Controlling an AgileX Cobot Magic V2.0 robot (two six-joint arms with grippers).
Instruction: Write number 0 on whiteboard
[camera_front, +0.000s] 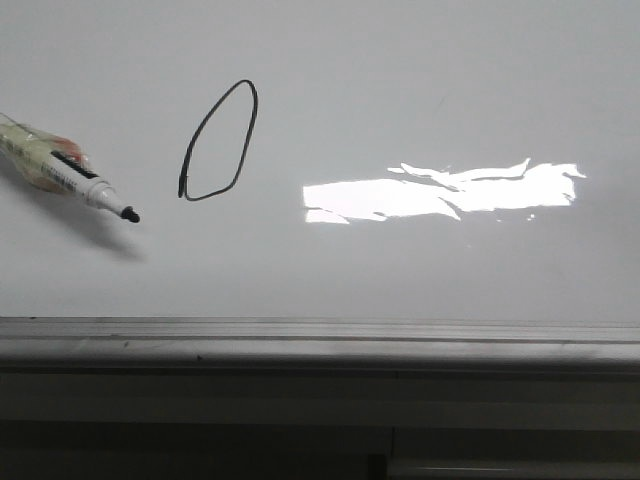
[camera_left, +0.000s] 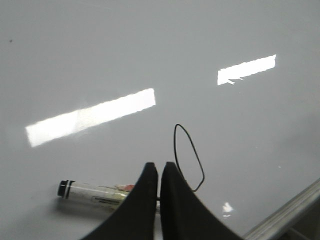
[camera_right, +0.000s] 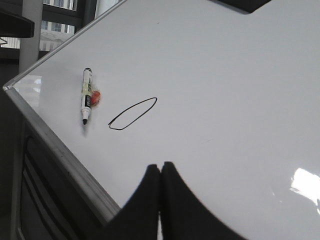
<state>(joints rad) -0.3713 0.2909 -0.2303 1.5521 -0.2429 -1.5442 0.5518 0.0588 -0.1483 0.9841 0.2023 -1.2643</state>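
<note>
**Zero drawn, marker down**

Grey rail (camera_front: 320, 345) nearest. Beyond it, on the whiteboard (camera_front: 400, 80): marker (camera_front: 70, 175) lying uncapped, just beside the number 0 (camera_front: 218, 142). Left claw (camera_left: 160, 175) and right claw (camera_right: 160, 175) pressed together, empty. Writing looks finished; next, probably only retreat.

Front cam sits low at the near rail (camera_front: 320, 345), faces fwd over the whiteboard (camera_front: 420, 90), close enough that board fills nearly all the frame; left wrist cam looks steeply down on the board from above, its own left gripper (camera_left: 159, 172) at frame bottom, rail just cutting one corner; right wrist cam is farther back, oblique across the board from the rail side, right gripper (camera_right: 160, 172) in foreground, board corner + bg beyond it visible; all 3 views share the number 0 (camera_front: 219, 141) and the marker (camera_front: 70, 175) beside it.
</note>
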